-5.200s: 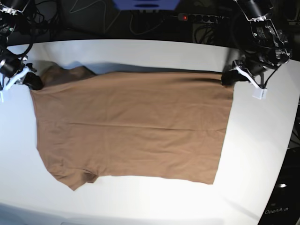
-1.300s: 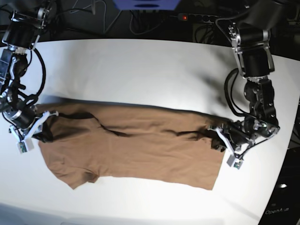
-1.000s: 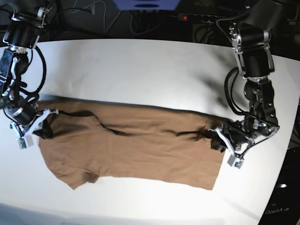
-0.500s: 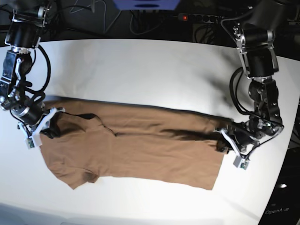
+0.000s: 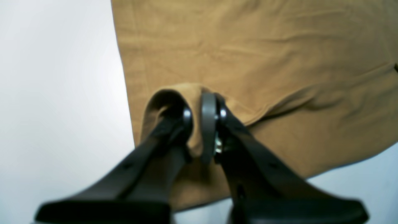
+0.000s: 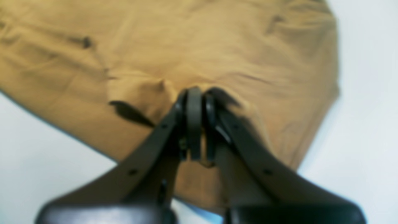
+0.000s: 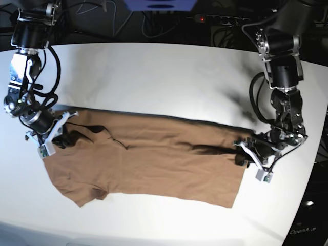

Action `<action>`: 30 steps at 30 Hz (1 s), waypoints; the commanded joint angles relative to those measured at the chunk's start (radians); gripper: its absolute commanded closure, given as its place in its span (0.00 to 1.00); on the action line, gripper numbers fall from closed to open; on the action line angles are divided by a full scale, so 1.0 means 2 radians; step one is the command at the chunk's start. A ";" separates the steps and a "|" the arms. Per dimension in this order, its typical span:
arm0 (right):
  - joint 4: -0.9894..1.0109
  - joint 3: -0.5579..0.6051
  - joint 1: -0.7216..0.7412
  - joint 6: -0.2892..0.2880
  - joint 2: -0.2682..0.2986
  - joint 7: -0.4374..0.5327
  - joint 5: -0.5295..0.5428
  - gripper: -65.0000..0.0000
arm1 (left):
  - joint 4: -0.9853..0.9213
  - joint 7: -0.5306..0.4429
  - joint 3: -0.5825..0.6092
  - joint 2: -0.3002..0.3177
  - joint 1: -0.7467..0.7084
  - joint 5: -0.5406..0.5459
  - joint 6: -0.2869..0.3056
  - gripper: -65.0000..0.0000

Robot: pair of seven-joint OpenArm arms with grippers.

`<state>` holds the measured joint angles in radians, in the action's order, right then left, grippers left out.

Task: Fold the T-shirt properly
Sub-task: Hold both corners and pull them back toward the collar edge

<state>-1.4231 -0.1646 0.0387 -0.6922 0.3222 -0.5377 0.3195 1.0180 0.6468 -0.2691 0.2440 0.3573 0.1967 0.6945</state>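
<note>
the t-shirt point(image 7: 148, 164) lies half-folded on the white table point(image 7: 154, 77). the left gripper point(image 5: 201, 123) and right gripper point(image 6: 195, 119) each pinch its top layer. both should lower together, edges matched, before letting go. no label or writing is readable on the cloth.

Plain tan-brown T-shirt point(image 7: 148, 164) on a white table point(image 7: 154, 77).

Right claw point(image 6: 195, 121) closed on a raised pinch of the T-shirt point(image 6: 192, 53), jaws pressed together with cloth between them. Brown fabric spreads beyond the claw, creased and wrinkled. White surface point(image 6: 367, 130) visible either side of the garment.
</note>
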 commanded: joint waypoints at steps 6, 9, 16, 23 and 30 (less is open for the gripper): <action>0.014 -0.006 0.030 -0.001 0.010 0.020 -0.002 0.99 | 0.006 -0.011 -0.001 0.005 0.033 0.008 0.002 0.95; 0.041 -0.006 0.042 -0.001 0.016 0.032 -0.002 0.99 | 0.006 -0.011 -0.001 0.005 0.033 0.008 0.002 0.95; 0.097 -0.006 0.058 -0.001 0.020 0.064 -0.002 0.99 | 0.006 -0.012 -0.001 0.005 0.040 0.008 0.002 0.95; 0.108 -0.006 0.059 -0.001 0.020 0.075 -0.002 0.98 | 0.006 -0.025 -0.001 0.006 0.037 0.008 0.002 0.94; 0.108 -0.006 0.059 0.000 0.026 0.074 -0.003 0.51 | 0.005 -0.028 -0.002 0.006 0.036 0.008 0.002 0.83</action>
<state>-1.1912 -0.1707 0.1349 -0.6876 0.3538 -0.4164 0.2970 1.0122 0.6163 -0.2695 0.2443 0.4011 0.1947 0.6952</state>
